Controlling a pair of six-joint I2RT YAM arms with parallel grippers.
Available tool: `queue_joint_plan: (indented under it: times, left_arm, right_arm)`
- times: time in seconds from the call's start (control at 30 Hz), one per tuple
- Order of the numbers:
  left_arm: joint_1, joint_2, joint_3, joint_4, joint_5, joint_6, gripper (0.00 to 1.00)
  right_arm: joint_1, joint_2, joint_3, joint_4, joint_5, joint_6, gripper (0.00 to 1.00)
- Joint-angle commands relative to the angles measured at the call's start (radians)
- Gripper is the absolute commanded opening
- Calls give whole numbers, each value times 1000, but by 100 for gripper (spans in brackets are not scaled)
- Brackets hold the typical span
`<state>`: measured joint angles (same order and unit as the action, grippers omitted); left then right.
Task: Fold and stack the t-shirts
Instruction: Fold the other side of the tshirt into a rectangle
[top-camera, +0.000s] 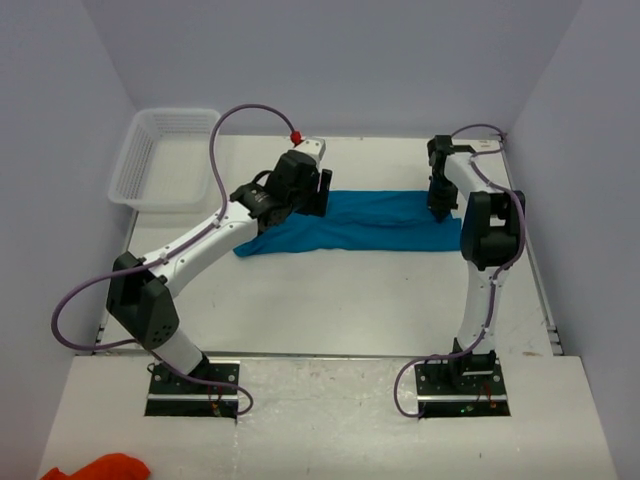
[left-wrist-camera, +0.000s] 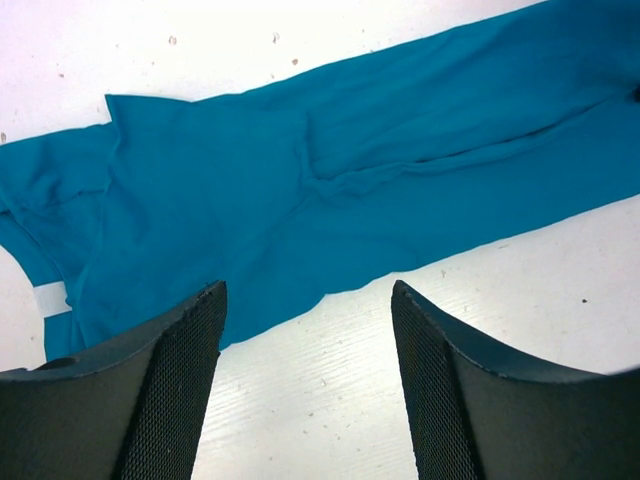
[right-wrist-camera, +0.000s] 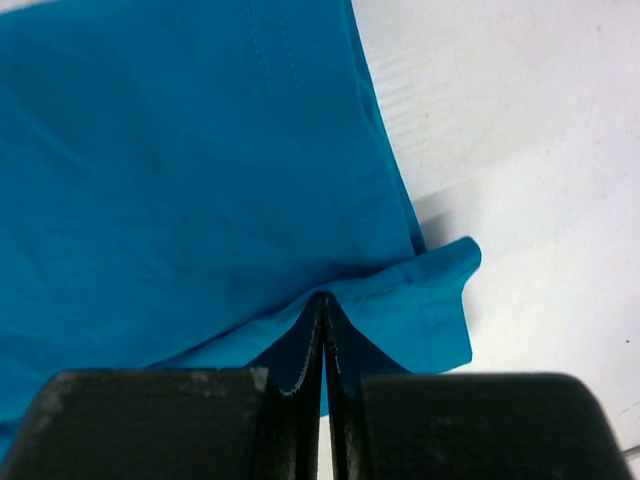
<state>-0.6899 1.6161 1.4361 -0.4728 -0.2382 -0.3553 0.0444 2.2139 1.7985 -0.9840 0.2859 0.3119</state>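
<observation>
One teal-blue t-shirt (top-camera: 370, 222) lies on the white table as a long strip running left to right. My left gripper (top-camera: 318, 195) hangs open over the strip's left end. In the left wrist view its fingers (left-wrist-camera: 170, 380) stand wide apart with only bare table between them; the t-shirt (left-wrist-camera: 330, 180) lies just beyond the left gripper (left-wrist-camera: 308, 290), and a pale neck label (left-wrist-camera: 50, 298) shows at the left. My right gripper (top-camera: 438, 208) is at the strip's right end. The right wrist view shows the right gripper (right-wrist-camera: 323, 298) shut on a raised pinch of the t-shirt (right-wrist-camera: 180, 170) near its corner.
A white mesh basket (top-camera: 130, 160) stands at the table's back left corner. An orange cloth (top-camera: 100, 468) lies on the near ledge at the bottom left. Pale walls close in on the left, back and right.
</observation>
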Motion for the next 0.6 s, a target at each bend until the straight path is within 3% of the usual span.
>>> queue_joint_plan:
  times: [0.0,0.4,0.57]
  left_arm:
    - [-10,-38,-26,-21,8,-13,68]
    - [-14,-120,-78,-82,-45,-24,70]
    - [-13,-102,-77,-127,-102,-39,70]
  right_arm:
    - [-11,36,68,-30,25,-8,0]
    - [-15,139,202,-90,-18,-17,0]
    - [-8,48,167,-18,45,-8,0]
